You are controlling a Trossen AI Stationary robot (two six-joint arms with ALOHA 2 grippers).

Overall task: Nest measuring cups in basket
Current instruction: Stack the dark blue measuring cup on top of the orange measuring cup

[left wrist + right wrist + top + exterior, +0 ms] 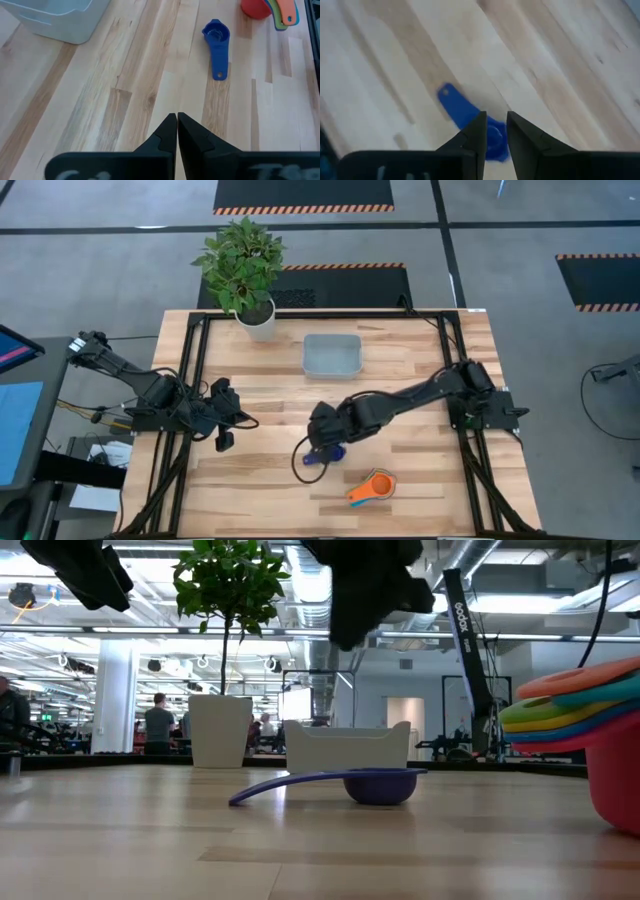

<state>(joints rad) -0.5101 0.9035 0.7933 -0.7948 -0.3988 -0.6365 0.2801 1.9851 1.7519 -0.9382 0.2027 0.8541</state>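
A dark blue measuring cup [322,457] [380,785] [216,35] lies alone on the table's middle, resting on its bowl, opening up. My right gripper [496,116] [325,438] hangs well above it, pointing down, its fingers a little apart with nothing between them. Several other cups sit nested in a stack [375,487] [590,730], red at the bottom and orange on top, near the front edge. The pale basket [332,354] [347,750] stands at the far middle. My left gripper [176,116] [225,442] is shut, held above the table's left side.
A white pot with a green plant [257,320] [220,730] stands at the far left of the table, left of the basket. Bare wood lies between the blue cup and the basket. People stand in the room behind the table.
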